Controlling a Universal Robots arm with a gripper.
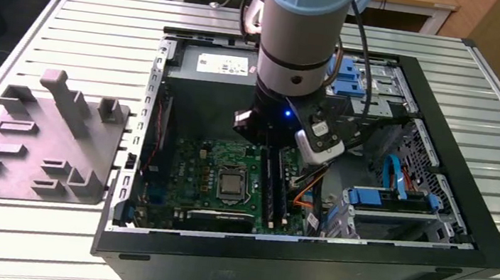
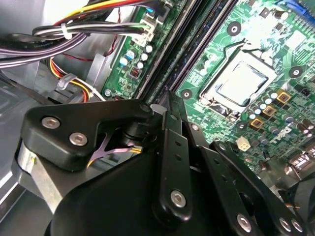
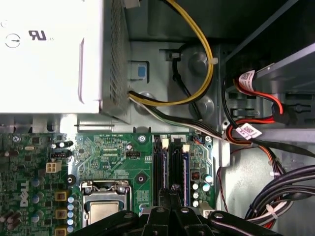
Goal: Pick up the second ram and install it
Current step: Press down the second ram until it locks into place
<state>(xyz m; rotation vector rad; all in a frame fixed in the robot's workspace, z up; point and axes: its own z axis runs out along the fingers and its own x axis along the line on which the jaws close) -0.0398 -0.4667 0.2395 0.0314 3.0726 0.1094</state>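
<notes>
The arm [image 1: 296,38] is seen lowered from above into an open computer case [image 1: 311,262], which is laid on its side on a slatted metal table [image 1: 102,21]. The gripper [image 1: 273,146] is held low over the green motherboard [image 1: 198,169], just beside the processor socket [image 1: 228,182] on the exterior view's right. In both wrist views the gripper's black tip [image 3: 173,194] [image 2: 166,98] is pointed along the bank of long black memory slots [image 3: 158,167]. The second ram [image 3: 175,167] is seen as a long dark stick standing on edge among these slots, directly ahead of the tip and touching or nearly touching it. Whether the gripper is clenched on the stick or released from it cannot be told. A blue-edged slot [image 3: 186,169] lies just beside the stick. A silver power supply [image 3: 49,49] is mounted at the far end of the case, and yellow cables [image 3: 197,73] are looped from it past the board's edge. A grey fixture tray [image 1: 40,143] is set on the table right beside the case, on the exterior view's left
</notes>
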